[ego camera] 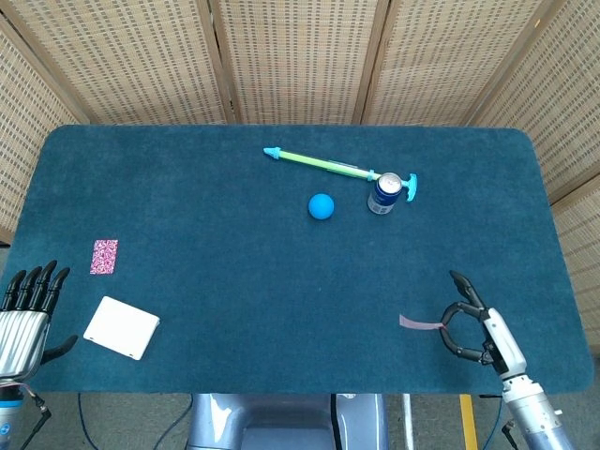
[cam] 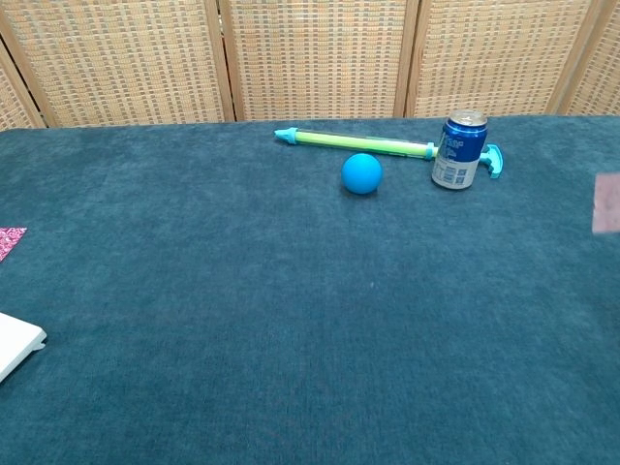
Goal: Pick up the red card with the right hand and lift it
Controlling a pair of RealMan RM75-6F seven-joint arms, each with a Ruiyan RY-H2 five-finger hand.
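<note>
**Red card held off the worktop by the right hand near the front right corner**

At the front left corner, the left hand [ego camera: 26,314] is held well above the worktop [ego camera: 225,300] with its fingers straight and apart, holding nothing. Just beside it on the blue felt lies a white flat box [ego camera: 122,327], and behind that, near the left edge, a small pink patterned card [ego camera: 104,256]. Toward the back edge, right of centre, a blue ball [ego camera: 322,206] rests near a green pump-like stick [ego camera: 323,165] that runs aslant to a blue can [ego camera: 383,193] standing upright at its right end. Near the front right corner, the right hand [ego camera: 478,330] pinches the red card [ego camera: 419,322] between thumb and a finger, the others curled loosely. The card juts leftward from the fingertips, above the felt; in the chest view it shows as a blurred patch at the right border.
</note>
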